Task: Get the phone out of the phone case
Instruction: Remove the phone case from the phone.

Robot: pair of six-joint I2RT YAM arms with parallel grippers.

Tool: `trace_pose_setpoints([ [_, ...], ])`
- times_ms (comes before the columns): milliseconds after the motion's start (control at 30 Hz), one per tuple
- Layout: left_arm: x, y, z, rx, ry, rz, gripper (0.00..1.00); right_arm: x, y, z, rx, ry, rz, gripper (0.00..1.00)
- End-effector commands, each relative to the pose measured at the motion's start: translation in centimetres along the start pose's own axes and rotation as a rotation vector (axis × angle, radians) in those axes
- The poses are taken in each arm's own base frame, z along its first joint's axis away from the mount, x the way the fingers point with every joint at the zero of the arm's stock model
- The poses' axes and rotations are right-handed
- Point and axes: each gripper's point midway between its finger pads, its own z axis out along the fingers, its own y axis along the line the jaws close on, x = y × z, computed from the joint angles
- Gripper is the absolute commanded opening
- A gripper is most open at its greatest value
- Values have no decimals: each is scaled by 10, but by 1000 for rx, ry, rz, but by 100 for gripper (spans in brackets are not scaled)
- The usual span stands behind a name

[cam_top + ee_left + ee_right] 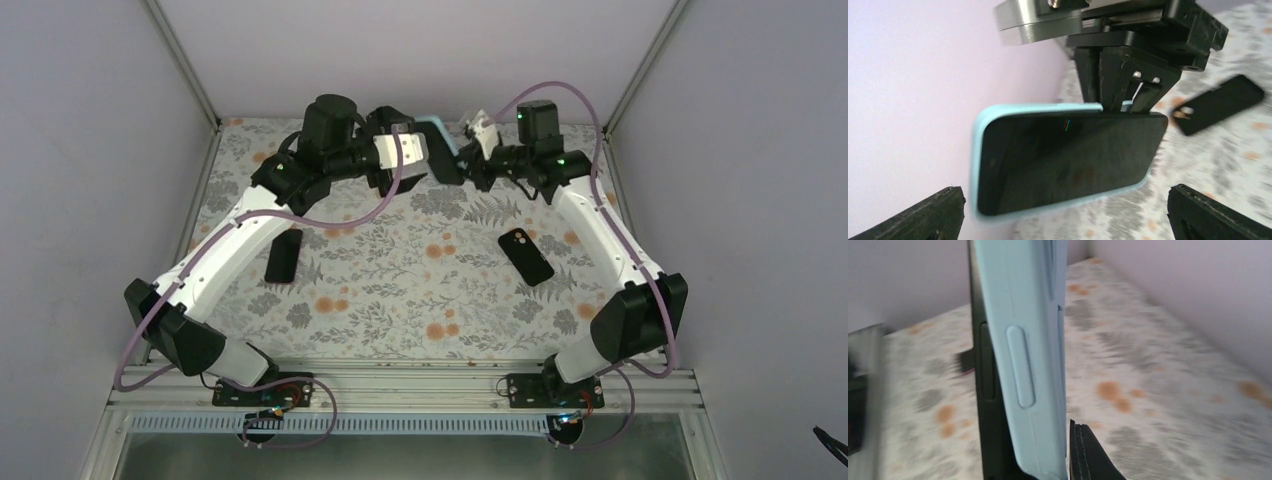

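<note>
A black phone (pixel 1068 160) sits in a light blue case (pixel 979 150), held in the air at the back middle of the table; the case also shows in the top view (pixel 440 132). My right gripper (pixel 468 158) is shut on the cased phone, and its black fingers (pixel 1108 75) clamp the long top edge. In the right wrist view the case (pixel 1023 355) and the phone's black edge (pixel 983 370) stand edge-on between my right gripper's jaws (pixel 1028 460). My left gripper (pixel 1065 212) is open, its fingers (pixel 1198 210) wide apart on either side of the phone, not touching it.
A black phone (pixel 526 256) lies back-up on the flowered cloth at the right, and also shows in the left wrist view (pixel 1220 104). Another black phone (pixel 284 256) lies at the left. Lilac walls close the back and sides.
</note>
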Motion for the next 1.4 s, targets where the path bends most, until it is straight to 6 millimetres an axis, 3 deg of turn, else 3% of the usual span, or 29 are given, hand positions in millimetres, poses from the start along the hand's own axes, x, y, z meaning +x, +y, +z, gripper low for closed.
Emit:
trace_pose_setpoints([
  [0,-40,67,-24,-389,-137,24,100,-59,-71,-27,346,-170,49,3],
  [167,-54,98,-10,-586,-191,-51,100,-112,-97,-42,435,-297,105,3],
  [300,-56,99,19,-563,-230,-101,100,-148,-116,-44,453,-365,123,3],
  [400,-51,99,36,-551,-234,-117,100,-158,-123,-37,437,-367,143,3],
  [633,-29,111,56,-590,-207,-177,100,-163,-116,-25,393,-385,155,3],
  [867,-26,124,64,-619,-206,-214,100,-166,-108,-25,370,-390,145,3],
  [1000,-20,126,62,-639,-193,-214,100,-165,-105,-26,369,-388,137,3],
  [1200,-26,121,52,-619,-218,-215,100,-161,-105,-26,374,-379,125,3],
  [1367,-13,129,49,-649,-200,-232,100,-161,-96,-25,344,-384,123,3],
])
